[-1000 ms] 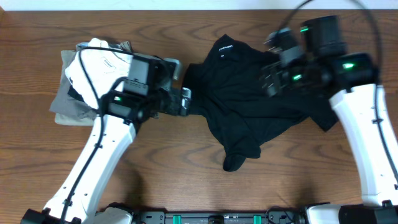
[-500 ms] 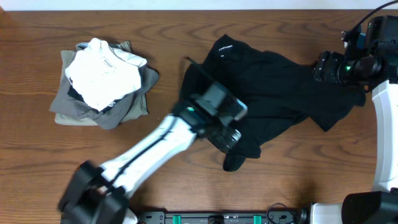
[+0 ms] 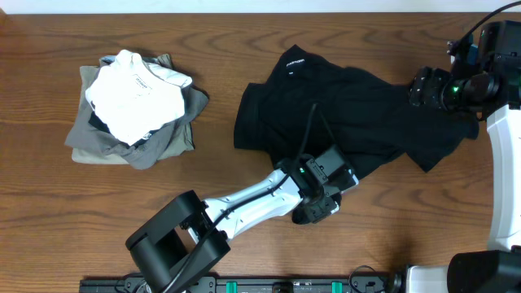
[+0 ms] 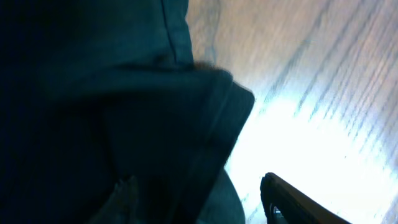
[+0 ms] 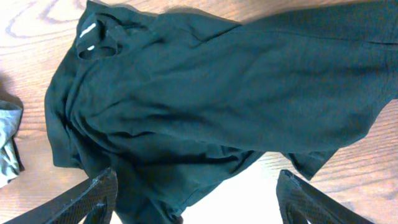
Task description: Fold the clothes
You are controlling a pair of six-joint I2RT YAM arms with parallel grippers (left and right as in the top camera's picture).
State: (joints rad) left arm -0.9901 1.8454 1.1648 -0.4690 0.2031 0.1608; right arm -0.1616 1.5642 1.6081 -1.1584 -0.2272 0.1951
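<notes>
Edge of shirt (image 3: 342, 106) | left tool (image 3: 319, 209) there, grip unclear | table (image 3: 407, 236) beyond

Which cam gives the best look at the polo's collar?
Right wrist: the collar lies unobstructed at upper left, with the white tag visible. Overhead shows it small, at the top edge of the black polo shirt. Left wrist shows only blurred dark fabric close up, no collar.

I worked at what looked like a lab bench: wood table (image 3: 423, 220), black equipment rail (image 3: 285, 286) at six o'clock, folded garments (image 3: 134, 106) at nine.
</notes>
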